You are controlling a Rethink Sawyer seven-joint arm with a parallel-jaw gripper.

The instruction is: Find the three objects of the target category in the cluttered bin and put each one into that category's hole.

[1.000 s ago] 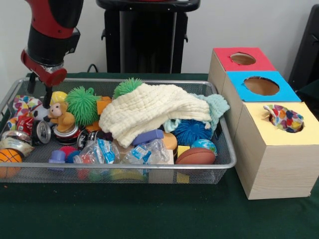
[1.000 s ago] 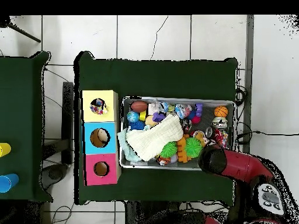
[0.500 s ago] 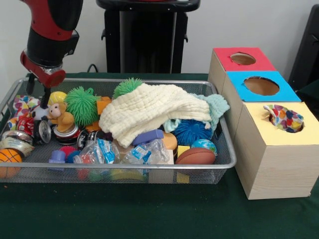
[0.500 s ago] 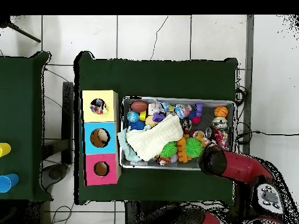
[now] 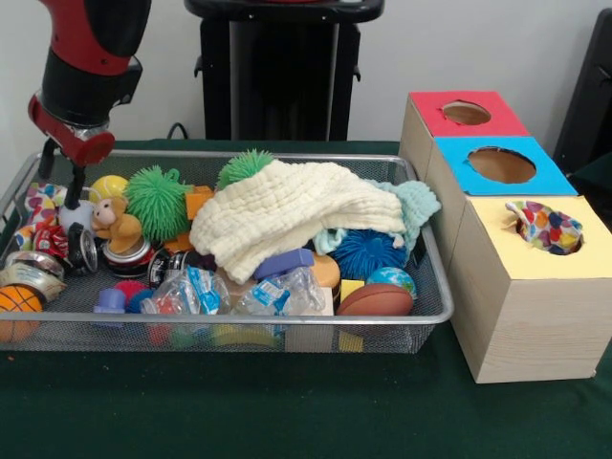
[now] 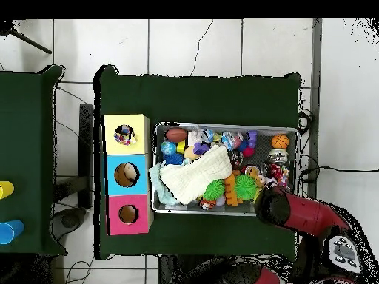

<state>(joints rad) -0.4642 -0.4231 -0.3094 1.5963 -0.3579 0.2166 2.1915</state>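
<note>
I have the claw [image 5: 59,175] hanging spread and empty over the wire bin's [image 5: 239,330] corner farthest from the boxes, just above a colourful patchwork cloth [image 5: 45,203]. A matching patchwork cloth [image 5: 546,227] sits in the yellow box's hole [image 5: 543,228], beyond the bin's opposite end.

A wire bin [image 5: 19,186] of toys sits on the green table [image 5: 287,411], a cream cloth [image 5: 287,215] heaped over its middle. The gripper [image 5: 59,172] hangs over the bin's far left corner, fingers [image 5: 75,182] parted and empty, beside a small toy monkey [image 5: 115,222]. Three boxes [image 5: 535,306] with holes stand to the right.
</note>
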